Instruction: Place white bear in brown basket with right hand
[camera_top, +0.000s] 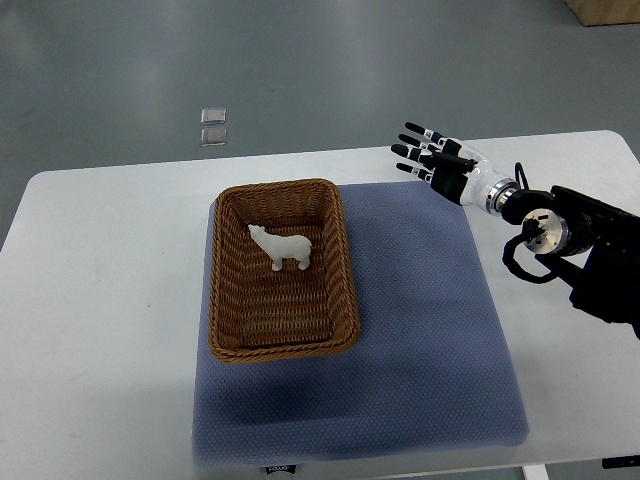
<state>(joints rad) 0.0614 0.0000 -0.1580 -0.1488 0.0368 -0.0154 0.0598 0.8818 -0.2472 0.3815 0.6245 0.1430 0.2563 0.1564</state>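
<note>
One small white bear (281, 247) is seen standing upright on its four legs inside the brown basket (283, 345), toward the basket's far half, its head pointing to the picture's left; the placing is therefore judged already done. The basket rests on the left part of a blue-grey mat (420, 330), which is spread over the white table (100, 300). The bear is judged to be a light, rigid figurine, probably moulded plastic, with a smooth and somewhat slippery surface; it would not be expected to yield under pressure, and thin parts such as the legs and muzzle may be the weakest. Were it to be taken again, the broad trunk between the front and hind legs would be pinched from both flanks. Farther right, the right hand (432, 156) is held above the mat's far right corner, well apart from the basket, fingers spread and holding nothing. The left arm is not shown.
</note>
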